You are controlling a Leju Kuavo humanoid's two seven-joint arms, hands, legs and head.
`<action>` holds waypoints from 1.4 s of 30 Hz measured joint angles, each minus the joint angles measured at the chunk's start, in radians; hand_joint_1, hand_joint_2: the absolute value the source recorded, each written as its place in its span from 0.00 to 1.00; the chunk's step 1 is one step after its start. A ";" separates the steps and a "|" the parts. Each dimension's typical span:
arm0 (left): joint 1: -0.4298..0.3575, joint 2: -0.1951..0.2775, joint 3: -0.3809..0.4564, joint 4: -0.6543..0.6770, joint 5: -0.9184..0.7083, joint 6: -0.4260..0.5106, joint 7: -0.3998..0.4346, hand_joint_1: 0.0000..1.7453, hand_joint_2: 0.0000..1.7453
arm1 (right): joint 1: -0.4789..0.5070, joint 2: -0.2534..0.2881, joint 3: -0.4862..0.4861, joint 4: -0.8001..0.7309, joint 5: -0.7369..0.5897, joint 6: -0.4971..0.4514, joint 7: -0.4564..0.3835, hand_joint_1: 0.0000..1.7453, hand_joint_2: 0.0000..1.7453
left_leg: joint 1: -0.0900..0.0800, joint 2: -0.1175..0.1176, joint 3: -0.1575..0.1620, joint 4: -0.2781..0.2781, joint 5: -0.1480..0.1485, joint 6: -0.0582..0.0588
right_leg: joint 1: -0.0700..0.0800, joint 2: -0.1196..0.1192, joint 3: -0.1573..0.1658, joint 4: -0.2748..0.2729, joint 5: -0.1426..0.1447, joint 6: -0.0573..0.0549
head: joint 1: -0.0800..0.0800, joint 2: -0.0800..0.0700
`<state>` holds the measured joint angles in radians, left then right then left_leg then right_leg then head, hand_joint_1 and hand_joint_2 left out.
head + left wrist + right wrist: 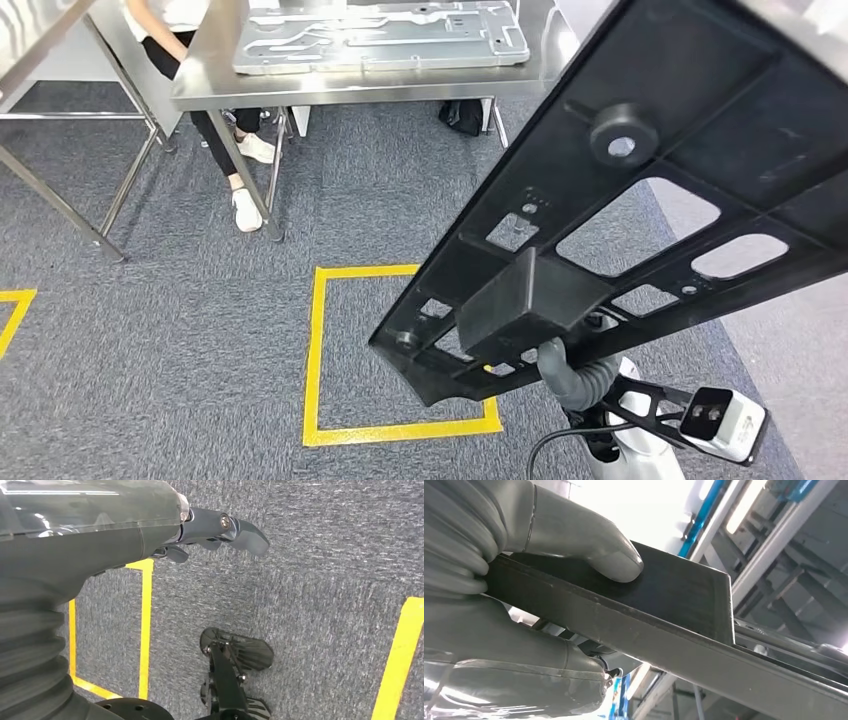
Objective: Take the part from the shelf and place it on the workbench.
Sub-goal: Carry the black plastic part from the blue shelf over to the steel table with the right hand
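Right wrist view: right robot hand (thumb on top) grips black part.

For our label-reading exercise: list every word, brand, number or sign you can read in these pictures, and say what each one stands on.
None can be read.
Long black plastic frame part, gripped by the right hand: moulded holes and bosses, no lettering.
Grey metal plate on the steel workbench: no marks.
Yellow tape square on the grey carpet: plain lines, no text.
White camera block at the wrist: no label legible.
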<state>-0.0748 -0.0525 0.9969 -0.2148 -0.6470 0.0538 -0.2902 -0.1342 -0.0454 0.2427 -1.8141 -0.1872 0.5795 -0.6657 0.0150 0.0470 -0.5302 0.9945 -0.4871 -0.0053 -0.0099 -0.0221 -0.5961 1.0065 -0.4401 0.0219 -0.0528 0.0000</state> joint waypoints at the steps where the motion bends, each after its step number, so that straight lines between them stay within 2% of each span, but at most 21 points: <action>1: -0.001 0.000 0.000 0.000 0.000 0.000 0.000 0.00 1.00 | -0.001 -0.001 0.000 0.001 -0.001 -0.001 0.000 1.00 1.00 | 0.001 0.002 0.003 -0.002 -0.001 -0.006 | 0.001 0.004 0.000 -0.001 0.001 -0.006 | 0.000 0.000; 4: -0.002 0.000 0.001 0.000 0.000 -0.005 0.000 0.00 1.00 | -0.001 -0.004 -0.001 0.002 0.003 -0.013 0.000 1.00 1.00 | 0.007 -0.014 -0.010 0.039 -0.032 -0.021 | -0.005 0.011 0.011 -0.013 0.002 -0.025 | 0.000 0.000; 7: 0.003 0.000 0.002 0.000 0.000 -0.005 0.000 0.00 1.00 | 0.007 -0.004 -0.001 0.002 0.013 -0.017 0.000 1.00 1.00 | 0.008 -0.035 -0.106 0.229 -0.117 -0.024 | -0.002 0.017 0.018 -0.016 -0.004 -0.038 | 0.000 0.000; 9: 0.008 0.000 0.003 0.000 0.001 -0.003 0.000 0.00 1.00 | 0.021 -0.004 -0.001 0.002 0.017 -0.016 0.000 1.00 1.00 | 0.008 -0.037 -0.149 0.296 -0.119 -0.024 | 0.001 0.025 0.022 -0.015 -0.010 -0.040 | 0.000 0.000; 10: 0.010 0.000 0.003 0.000 0.002 -0.003 -0.001 0.00 1.00 | 0.027 -0.004 -0.001 0.001 0.019 -0.014 0.000 1.00 1.00 | 0.008 -0.037 -0.143 0.269 -0.090 -0.022 | 0.002 0.030 0.026 -0.014 -0.014 -0.039 | 0.000 0.000; 12: 0.011 0.000 0.006 0.000 0.005 -0.002 -0.003 0.00 1.00 | 0.035 -0.004 -0.001 0.000 0.022 -0.011 0.000 1.00 1.00 | 0.007 -0.038 -0.089 0.140 -0.013 -0.012 | 0.003 0.037 0.038 -0.012 -0.025 -0.034 | 0.000 0.000; 14: 0.009 0.000 0.012 0.000 0.007 0.000 -0.007 0.00 1.00 | 0.039 -0.003 -0.001 -0.001 0.026 -0.006 0.000 1.00 1.00 | 0.002 -0.041 -0.043 0.037 0.017 -0.001 | 0.006 0.041 0.045 -0.009 -0.033 -0.024 | 0.000 0.000; 19: 0.009 -0.001 0.019 0.000 0.008 -0.001 -0.013 0.00 1.00 | 0.037 -0.003 -0.001 0.000 0.035 -0.008 0.000 1.00 1.00 | 0.001 -0.045 -0.012 0.005 0.007 0.027 | 0.003 0.038 0.035 0.038 -0.045 0.008 | 0.000 0.000; 21: 0.009 -0.001 0.020 0.000 0.008 -0.002 -0.015 0.00 1.00 | 0.027 -0.003 0.000 0.001 0.042 -0.033 0.000 1.00 1.00 | 0.002 -0.049 -0.002 0.004 0.002 0.034 | 0.000 0.031 -0.022 0.140 -0.088 0.016 | 0.000 0.000; 23: 0.009 0.000 0.023 0.000 0.008 -0.002 -0.017 0.00 1.00 | 0.023 -0.006 0.002 0.004 0.051 -0.065 0.000 1.00 1.00 | 0.001 -0.057 0.005 0.004 -0.007 0.036 | -0.003 0.030 -0.105 0.260 -0.128 0.023 | 0.000 0.000; 25: 0.011 0.000 0.025 0.000 0.008 -0.001 -0.017 0.00 1.00 | 0.022 -0.010 0.006 0.006 0.058 -0.084 0.000 1.00 1.00 | 0.001 -0.071 0.021 0.004 -0.020 0.033 | -0.005 0.029 -0.139 0.273 -0.106 0.023 | 0.000 0.000; 28: 0.011 -0.002 0.026 0.000 0.008 -0.001 -0.017 0.00 1.00 | 0.017 -0.014 0.012 0.007 0.062 -0.089 0.000 1.00 1.00 | 0.002 -0.095 0.053 0.004 -0.044 0.026 | -0.005 0.053 -0.087 0.091 0.016 0.012 | 0.000 0.000; 30: 0.007 -0.003 0.027 0.000 0.007 0.000 -0.018 0.00 1.00 | 0.015 -0.017 0.014 0.009 0.064 -0.095 0.000 1.00 1.00 | 0.005 -0.111 0.058 0.001 -0.056 0.016 | -0.001 0.075 -0.066 0.020 0.042 0.002 | 0.000 0.000; 32: 0.006 -0.003 0.027 0.000 0.007 0.001 -0.018 0.00 1.00 | 0.013 -0.023 0.020 0.010 0.066 -0.105 0.000 1.00 1.00 | 0.006 -0.122 0.065 -0.001 -0.058 0.004 | 0.003 0.069 -0.056 0.010 0.030 -0.011 | 0.000 0.000; 34: 0.006 -0.003 0.027 0.000 0.006 0.003 -0.019 0.00 1.00 | 0.013 -0.028 0.027 0.009 0.067 -0.112 0.000 1.00 1.00 | 0.005 -0.106 0.066 0.025 -0.060 -0.005 | 0.001 0.054 -0.031 -0.001 0.023 -0.025 | 0.000 0.000; 35: 0.004 -0.004 0.028 0.000 0.006 0.003 -0.019 0.00 1.00 | 0.013 -0.029 0.031 0.008 0.066 -0.113 0.000 1.00 1.00 | 0.005 -0.091 0.047 0.063 -0.066 -0.008 | 0.001 0.047 -0.017 -0.004 0.016 -0.031 | 0.000 0.000; 37: 0.001 -0.005 0.028 0.000 0.004 0.003 -0.020 0.00 1.00 | 0.015 -0.031 0.034 0.008 0.055 -0.105 0.000 1.00 1.00 | 0.005 -0.066 -0.032 0.183 -0.099 -0.014 | 0.004 0.035 0.004 -0.007 -0.001 -0.039 | 0.000 0.000; 39: 0.005 -0.005 0.028 0.000 0.001 0.003 -0.021 0.00 1.00 | 0.019 -0.032 0.035 0.008 0.043 -0.087 0.000 1.00 1.00 | 0.006 -0.061 -0.109 0.270 -0.142 -0.016 | 0.008 0.027 0.025 -0.007 -0.020 -0.043 | 0.000 0.000; 40: 0.008 -0.005 0.028 0.000 0.000 0.002 -0.021 0.00 1.00 | 0.020 -0.032 0.035 0.008 0.040 -0.080 0.000 1.00 1.00 | 0.006 -0.060 -0.128 0.273 -0.146 -0.015 | 0.009 0.026 0.038 -0.007 -0.030 -0.043 | 0.000 0.000; 41: 0.010 -0.005 0.029 0.000 -0.001 0.001 -0.021 0.00 1.00 | 0.021 -0.032 0.035 0.008 0.039 -0.074 0.000 1.00 1.00 | 0.005 -0.060 -0.131 0.245 -0.127 -0.013 | 0.010 0.026 0.052 -0.007 -0.040 -0.043 | 0.000 0.000; 42: 0.011 -0.004 0.029 0.000 -0.002 0.000 -0.021 0.00 1.00 | 0.021 -0.032 0.035 0.008 0.038 -0.070 0.000 1.00 1.00 | 0.005 -0.060 -0.123 0.191 -0.084 -0.009 | 0.011 0.025 0.067 -0.007 -0.051 -0.043 | 0.000 0.000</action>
<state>-0.0636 -0.0568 1.0257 -0.2144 -0.6485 0.0543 -0.3114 -0.1131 -0.0773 0.2773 -1.8058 -0.1495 0.5093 -0.6657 0.0198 -0.0126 -0.6536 1.1856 -0.5708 -0.0142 0.0010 0.0033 -0.5291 0.9993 -0.4912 -0.0209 -0.0526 0.0000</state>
